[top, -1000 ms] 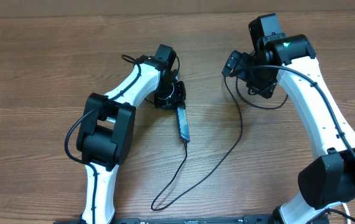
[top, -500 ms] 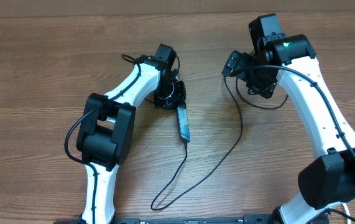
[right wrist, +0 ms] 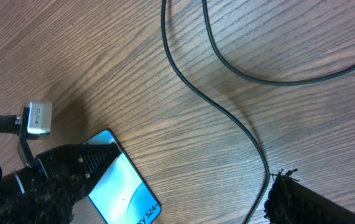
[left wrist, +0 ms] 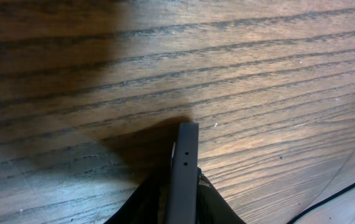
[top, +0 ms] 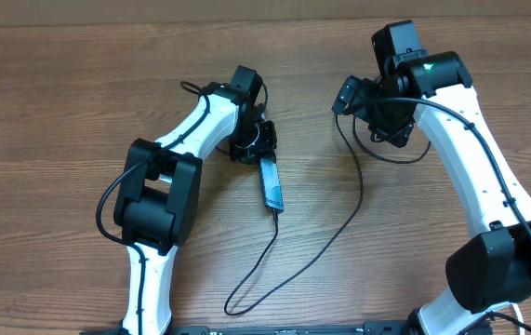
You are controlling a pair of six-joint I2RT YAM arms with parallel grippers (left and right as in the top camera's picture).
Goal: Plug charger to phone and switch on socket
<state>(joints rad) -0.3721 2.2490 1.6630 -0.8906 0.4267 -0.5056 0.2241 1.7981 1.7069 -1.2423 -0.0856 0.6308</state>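
Note:
The phone (top: 272, 186) stands on its long edge on the wooden table, held by my left gripper (top: 257, 146), which is shut on its upper end. In the left wrist view the phone's dark edge (left wrist: 184, 168) rises between the jaws (left wrist: 183, 208). The right wrist view shows its lit blue-white screen (right wrist: 122, 186). The charger's thin black cable (top: 325, 237) runs from the phone's lower end, loops near the table front, and climbs to my right gripper (top: 358, 104). I cannot tell if its tip is in the phone. My right gripper (right wrist: 168, 186) is open above the table, and the cable (right wrist: 227, 118) passes by its right finger. The socket is out of view.
The white left arm (top: 186, 140) lies across the table's left middle, and the white right arm (top: 479, 167) runs down the right side. A small silver camera (right wrist: 38, 118) sits on the left arm beside the phone. Cable loops (top: 395, 154) lie under the right gripper.
The phone in my left gripper has turned slightly and shows a little more of its face. Both arms have stayed about where they were.

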